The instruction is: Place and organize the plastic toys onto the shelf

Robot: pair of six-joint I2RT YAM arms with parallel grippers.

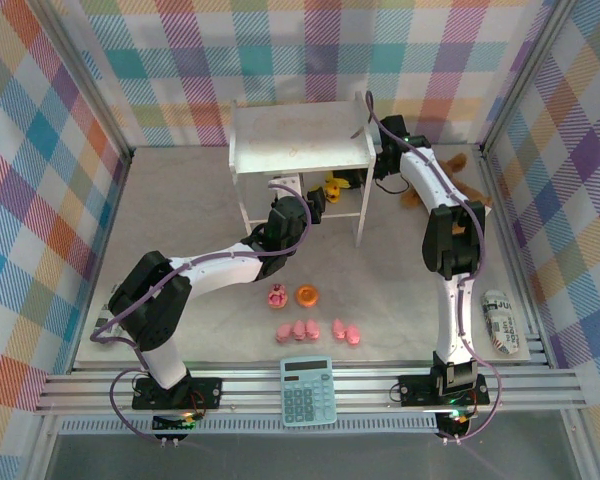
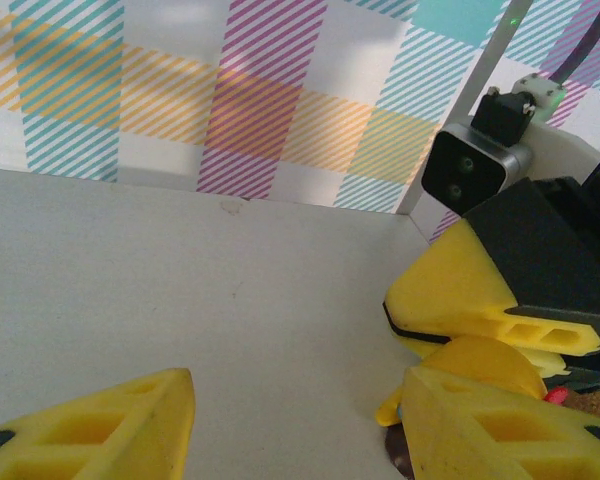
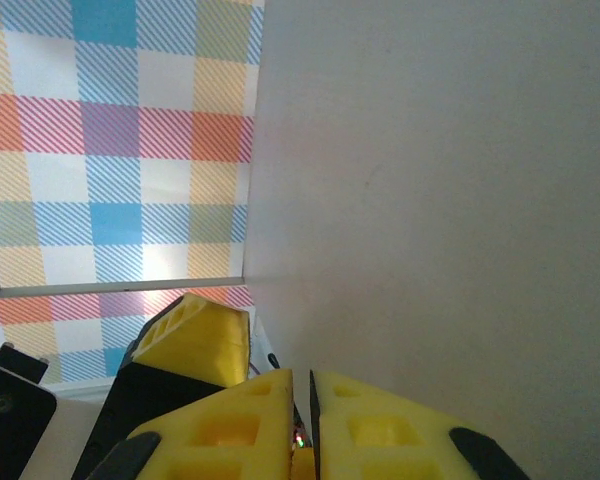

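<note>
The white shelf stands at the back middle, its top bare. My left gripper reaches under it from the front and is open over a pale surface. The yellow duck lies against its right finger. My right gripper comes in under the shelf's right end. Its jaws are nearly shut, with the tips just above the duck. On the table in front lie a pink cupcake piece, an orange ring and a row of pink pigs, two set apart.
A teal calculator sits at the near edge between the arm bases. A brown plush animal lies at the back right behind the right arm. A printed white packet lies at the right edge. Chequered walls close in three sides.
</note>
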